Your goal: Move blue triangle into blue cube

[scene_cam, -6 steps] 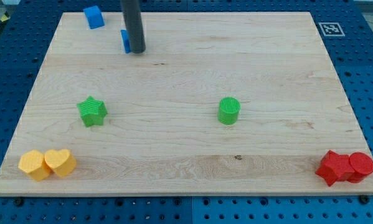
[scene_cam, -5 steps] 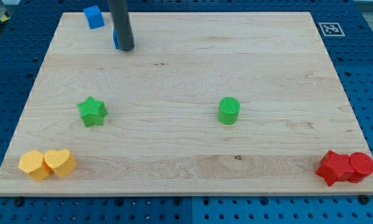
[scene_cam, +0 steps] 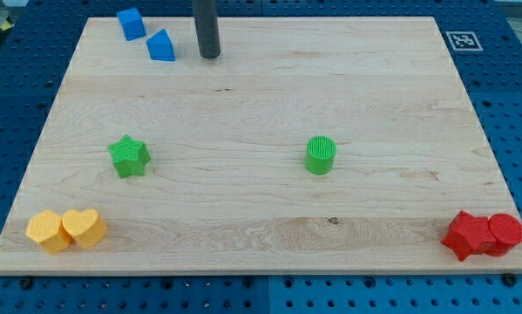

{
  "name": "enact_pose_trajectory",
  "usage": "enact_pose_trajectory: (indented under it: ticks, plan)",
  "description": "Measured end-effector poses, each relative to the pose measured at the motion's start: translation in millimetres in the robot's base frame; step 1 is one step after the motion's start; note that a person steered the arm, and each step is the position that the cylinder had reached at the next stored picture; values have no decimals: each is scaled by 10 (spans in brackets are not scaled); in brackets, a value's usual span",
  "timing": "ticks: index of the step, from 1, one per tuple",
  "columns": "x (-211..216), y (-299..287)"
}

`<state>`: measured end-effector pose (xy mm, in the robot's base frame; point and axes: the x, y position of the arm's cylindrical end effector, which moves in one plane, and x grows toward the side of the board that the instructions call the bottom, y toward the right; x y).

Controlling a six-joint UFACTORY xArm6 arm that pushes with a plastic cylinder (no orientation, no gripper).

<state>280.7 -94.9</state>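
Note:
The blue triangle (scene_cam: 161, 46) lies near the view's top left on the wooden board (scene_cam: 261, 244). The blue cube (scene_cam: 131, 23) sits just up and to the left of it, with a small gap between them. My tip (scene_cam: 210, 56) rests on the board to the right of the blue triangle, apart from it by about a block's width.
A green star (scene_cam: 129, 156) lies at the left middle and a green cylinder (scene_cam: 320, 155) at the centre right. A yellow hexagon (scene_cam: 48, 231) and a yellow heart (scene_cam: 84, 228) touch at the bottom left. Two red blocks (scene_cam: 484, 234) touch at the bottom right.
My tip pushed the blue triangle up and left toward the blue cube, then moved away to the right. The triangle now shows fully, no longer hidden behind the rod.

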Motion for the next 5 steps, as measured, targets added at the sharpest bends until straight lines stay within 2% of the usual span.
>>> enact_pose_trajectory:
  ticks: [4, 5]
  plan:
    - [21, -1006]
    - [282, -1044]
